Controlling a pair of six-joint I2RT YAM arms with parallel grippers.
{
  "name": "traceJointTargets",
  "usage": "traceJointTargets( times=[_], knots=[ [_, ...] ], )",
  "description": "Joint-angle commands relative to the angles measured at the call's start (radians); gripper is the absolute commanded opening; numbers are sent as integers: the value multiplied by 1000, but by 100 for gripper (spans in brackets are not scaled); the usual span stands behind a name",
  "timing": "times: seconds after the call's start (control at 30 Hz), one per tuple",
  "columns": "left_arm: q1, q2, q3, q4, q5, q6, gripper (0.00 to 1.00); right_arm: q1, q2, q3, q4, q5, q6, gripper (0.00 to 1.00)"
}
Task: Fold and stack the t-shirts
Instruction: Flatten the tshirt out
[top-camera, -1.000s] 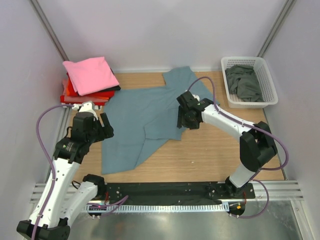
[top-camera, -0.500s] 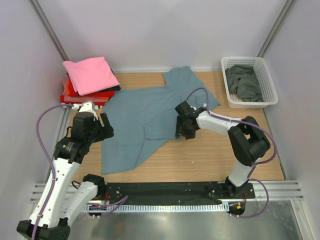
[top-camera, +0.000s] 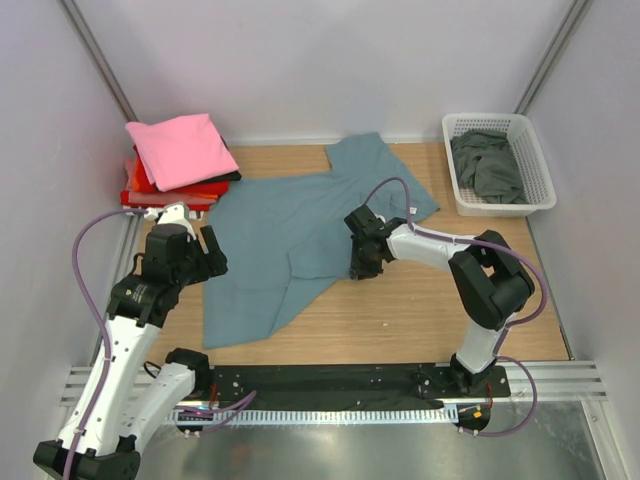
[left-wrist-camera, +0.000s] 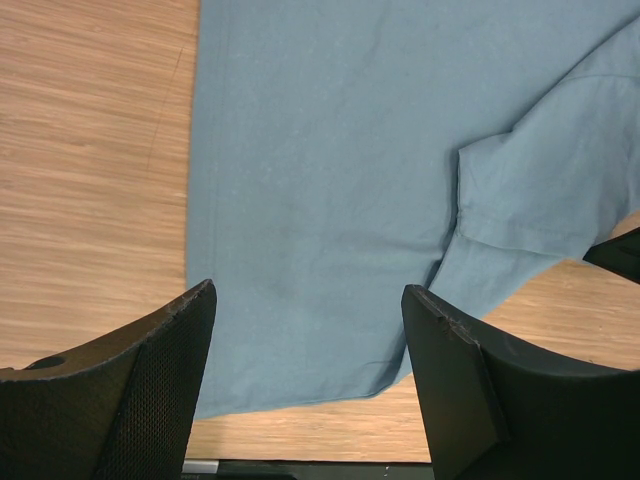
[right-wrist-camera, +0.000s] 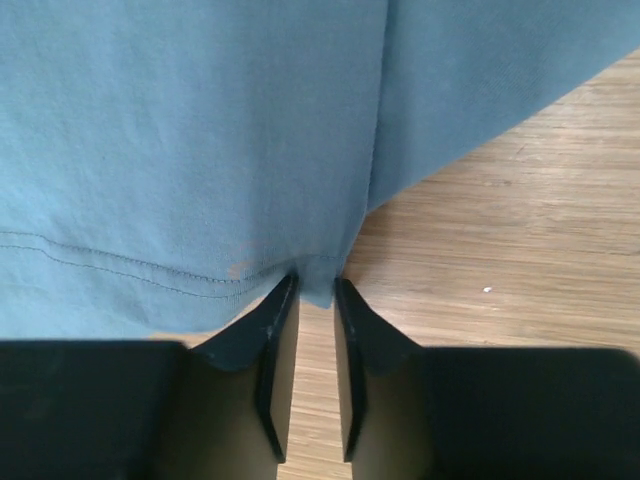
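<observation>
Cloth like the blue shirt (top-camera: 290, 235) spread flat on the table (top-camera: 420, 320) looks soft and floppy, so grab its edge, as the right claw (right-wrist-camera: 316, 300) pinches its hem while the left claw (left-wrist-camera: 305, 330) hangs open.

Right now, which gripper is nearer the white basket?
Right. The right gripper is at the blue t-shirt's near hem, mid-table, diagonally in front of the basket; the left gripper hovers over the shirt's far-left edge.
</observation>
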Motion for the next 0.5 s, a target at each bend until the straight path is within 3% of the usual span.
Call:
traceJointTargets(
  times=[0.0,0.17,0.47],
  knots=[
    [-3,-9,4,33,-12,-2,76,17,9,17,29,-9,10,26],
    [-3,-11,2,34,-12,-2,76,17,-5,6,28,5,9,3],
    [-3,-17,2,34,-9,-2,76,15,-173,58,-113,167,-19,1]
  ],
)
